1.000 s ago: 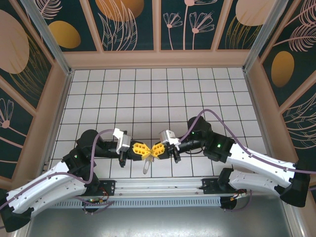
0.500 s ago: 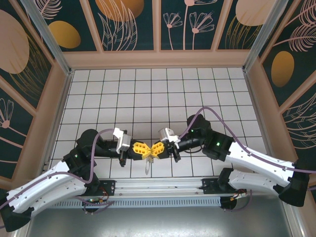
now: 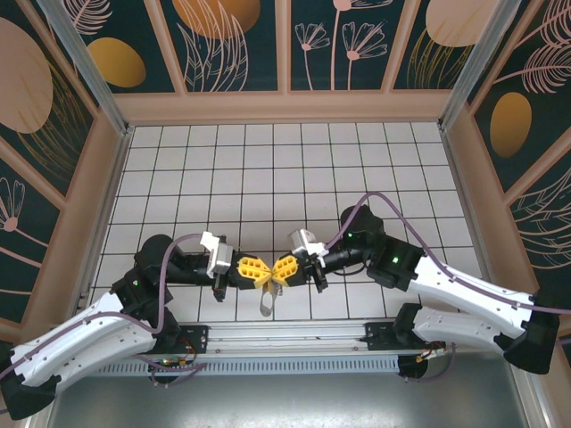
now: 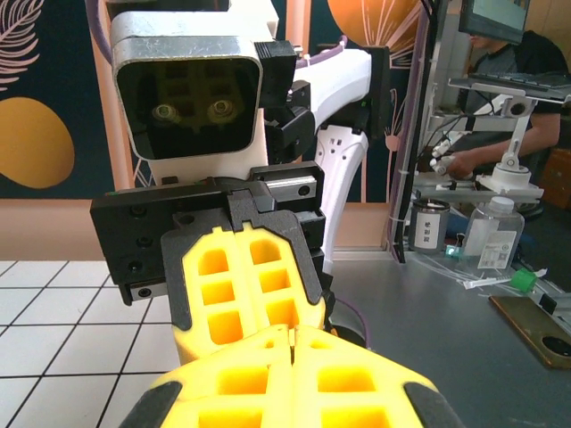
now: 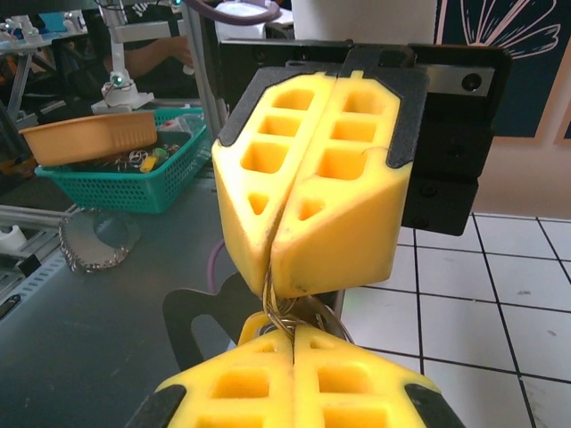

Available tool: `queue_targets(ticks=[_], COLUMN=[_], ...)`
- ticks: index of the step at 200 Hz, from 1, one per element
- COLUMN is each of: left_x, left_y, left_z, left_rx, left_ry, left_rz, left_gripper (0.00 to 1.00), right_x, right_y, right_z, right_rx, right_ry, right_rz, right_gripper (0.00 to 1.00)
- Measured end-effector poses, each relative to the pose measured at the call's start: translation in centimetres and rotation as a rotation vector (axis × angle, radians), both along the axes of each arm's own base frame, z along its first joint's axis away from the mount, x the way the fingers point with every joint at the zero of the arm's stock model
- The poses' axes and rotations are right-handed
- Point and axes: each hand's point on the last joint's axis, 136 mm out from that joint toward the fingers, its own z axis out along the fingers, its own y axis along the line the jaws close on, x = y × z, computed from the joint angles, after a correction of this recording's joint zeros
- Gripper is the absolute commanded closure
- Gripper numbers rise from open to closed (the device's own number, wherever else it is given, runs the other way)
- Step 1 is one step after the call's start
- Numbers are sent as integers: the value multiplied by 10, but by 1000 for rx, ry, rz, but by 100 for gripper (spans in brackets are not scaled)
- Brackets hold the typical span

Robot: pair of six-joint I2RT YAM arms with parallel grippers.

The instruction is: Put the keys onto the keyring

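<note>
Left gripper (image 3: 262,272) and right gripper (image 3: 278,269) meet tip to tip over the near middle of the white tiled table (image 3: 268,169), each pair of yellow fingers pressed together. Thin silvery metal ring loops (image 5: 288,312) run from one closed seam into the other, pinched by both. The keyring's grey strap loop (image 3: 267,304) dangles just below. Whether a small silvery key sits among those loops cannot be told.

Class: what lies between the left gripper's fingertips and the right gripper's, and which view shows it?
Thin silvery wire loops, likely the keyring's ring, join left gripper and right gripper, in the right wrist view.
</note>
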Motion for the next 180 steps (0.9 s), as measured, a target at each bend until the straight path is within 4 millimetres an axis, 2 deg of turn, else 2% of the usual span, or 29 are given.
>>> queue_targets(ticks=[109,129,140,180], left_x=[-2,-2,-2,-2], left_y=[3,3,3,2], left_z=[6,5,4,3], left_rx=[-20,-19,-16,-9], left_ry=[-14,-14,-12,-7], left_rz=[1,1,1,1], left_gripper=[100,100,100,100], right_x=[4,5,5,4], right_y=[-8,-8,-8,-9], right_z=[15,14,13,11], right_rx=[51,53,55,65], right_ry=[3,4,11,6], right_rz=[-21,-23,-24,-23], right_gripper=[100,75,66,55])
